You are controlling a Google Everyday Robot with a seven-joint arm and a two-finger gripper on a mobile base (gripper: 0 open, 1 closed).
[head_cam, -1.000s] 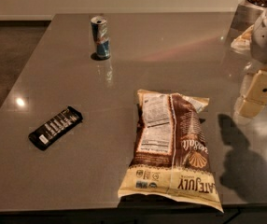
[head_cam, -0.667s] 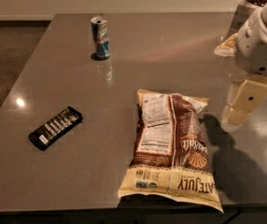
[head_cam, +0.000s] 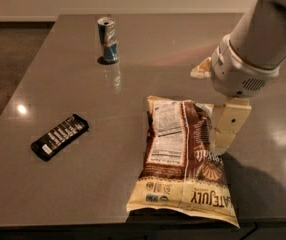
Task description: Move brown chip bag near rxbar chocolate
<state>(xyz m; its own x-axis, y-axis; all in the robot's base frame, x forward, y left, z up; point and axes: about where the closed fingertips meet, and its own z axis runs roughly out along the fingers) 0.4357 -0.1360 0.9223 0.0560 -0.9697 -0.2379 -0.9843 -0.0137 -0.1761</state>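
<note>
The brown chip bag [head_cam: 183,156] lies flat near the table's front edge, with its white nutrition panel up and "LATE JULY" at its near end. The rxbar chocolate [head_cam: 59,136], a small black wrapper with white lettering, lies flat to the bag's left, well apart from it. My gripper [head_cam: 222,146] hangs from the white arm at the right and sits over the bag's right edge, near its upper half. Both cream fingers show.
A blue and silver drink can [head_cam: 107,40] stands upright at the back of the grey table [head_cam: 83,94]. The table's front edge runs just below the bag.
The arm and gripper have moved left and toward the camera, from off the bag's right side to over its right edge. The bag, bar and can have not moved.
</note>
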